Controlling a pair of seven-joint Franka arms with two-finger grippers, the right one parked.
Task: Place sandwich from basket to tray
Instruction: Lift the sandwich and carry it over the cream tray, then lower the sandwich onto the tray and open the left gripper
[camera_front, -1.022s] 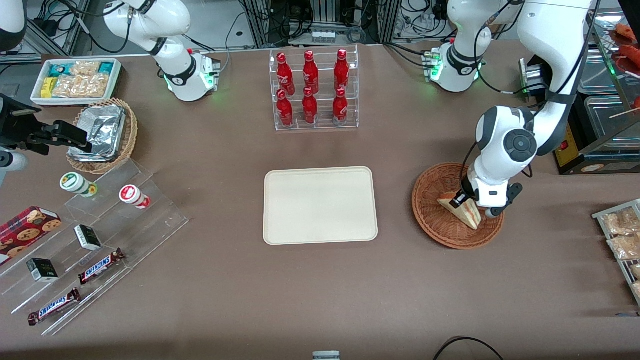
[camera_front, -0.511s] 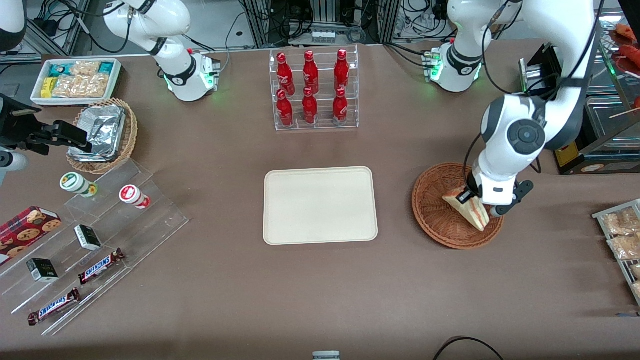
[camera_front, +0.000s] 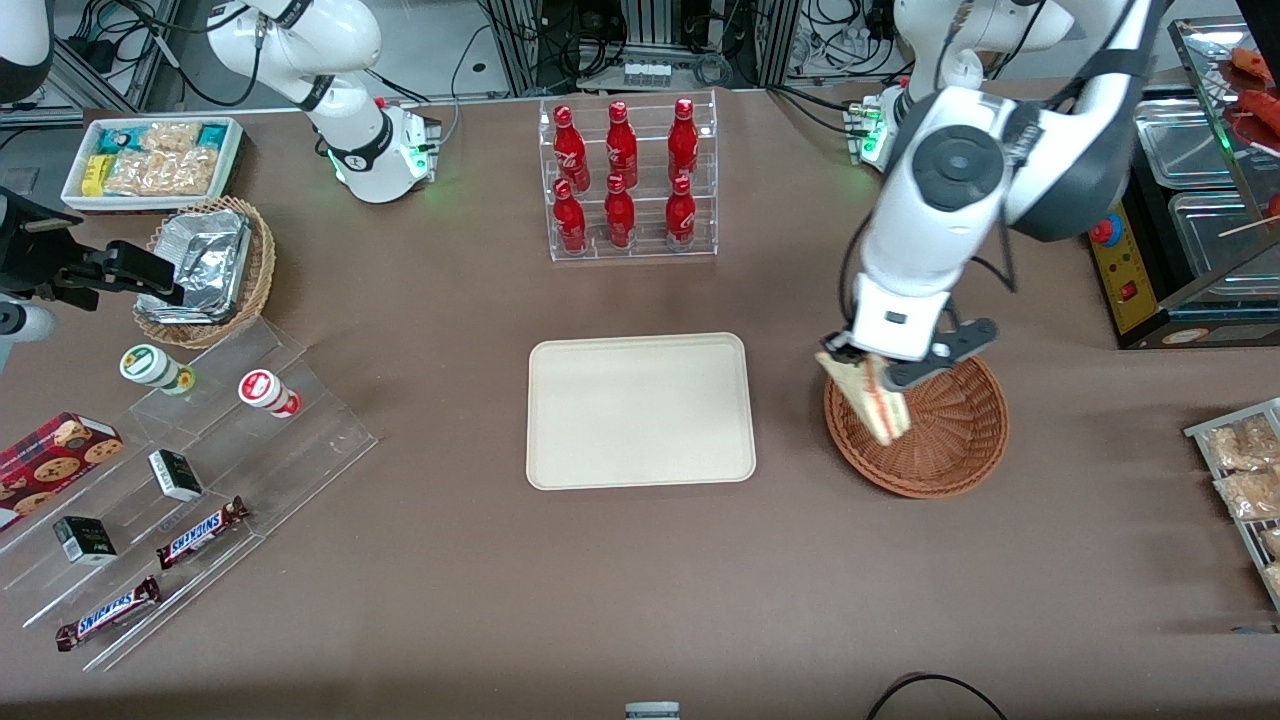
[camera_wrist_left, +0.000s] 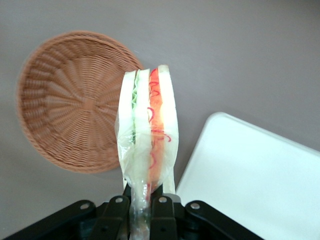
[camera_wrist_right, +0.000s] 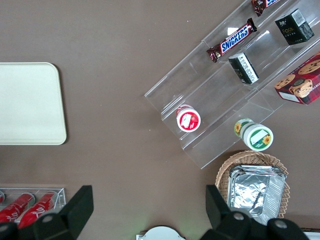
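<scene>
The gripper (camera_front: 868, 372) hangs above the rim of the wicker basket (camera_front: 945, 450) that faces the tray (camera_front: 640, 410), its two black fingers (camera_wrist_left: 116, 216) clamped on the wrapped sandwich (camera_front: 872, 396). The sandwich is held off the basket, gripped at one end of the wedge, so its green and red-orange filling edge runs straight out from the fingertips. In the wrist view the sandwich (camera_wrist_left: 147, 135) stands between the basket (camera_wrist_left: 70, 100) and a rounded corner of the tray (camera_wrist_left: 260, 180), overlapping the basket's edge. Nothing lies in the basket or on the tray.
</scene>
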